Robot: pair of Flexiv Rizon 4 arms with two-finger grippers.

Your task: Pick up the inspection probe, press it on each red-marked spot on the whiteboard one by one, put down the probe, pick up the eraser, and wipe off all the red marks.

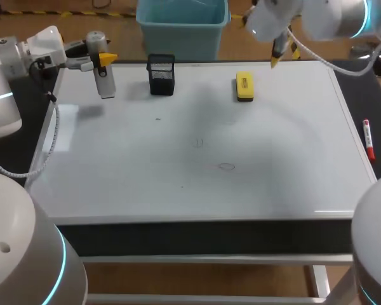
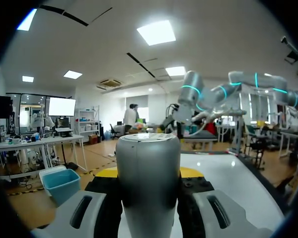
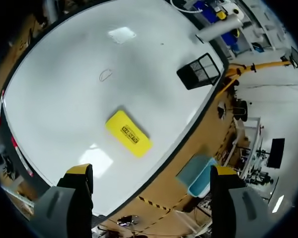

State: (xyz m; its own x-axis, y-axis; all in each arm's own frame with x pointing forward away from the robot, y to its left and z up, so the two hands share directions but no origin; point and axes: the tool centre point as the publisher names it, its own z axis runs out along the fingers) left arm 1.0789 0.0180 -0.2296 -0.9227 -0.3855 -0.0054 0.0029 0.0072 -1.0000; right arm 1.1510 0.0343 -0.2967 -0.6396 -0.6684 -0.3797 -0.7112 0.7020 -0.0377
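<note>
The inspection probe (image 1: 101, 75), a grey cylinder, hangs upright above the whiteboard's (image 1: 273, 159) far left corner, with my left gripper (image 1: 100, 60) shut on it. In the left wrist view the probe (image 2: 148, 173) fills the gap between the fingers. The yellow eraser (image 1: 244, 86) lies flat on the board near the far edge. My right gripper (image 1: 284, 54) hovers open and empty above the far right of the board, just right of the eraser. From the right wrist the eraser (image 3: 128, 133) lies below and ahead of the open fingers. Only faint grey marks (image 1: 227, 166) show on the board.
A black mesh pen holder (image 1: 161, 74) stands on the far edge between the probe and the eraser. A red marker pen (image 1: 367, 138) lies on the dark strip beside the board's right edge.
</note>
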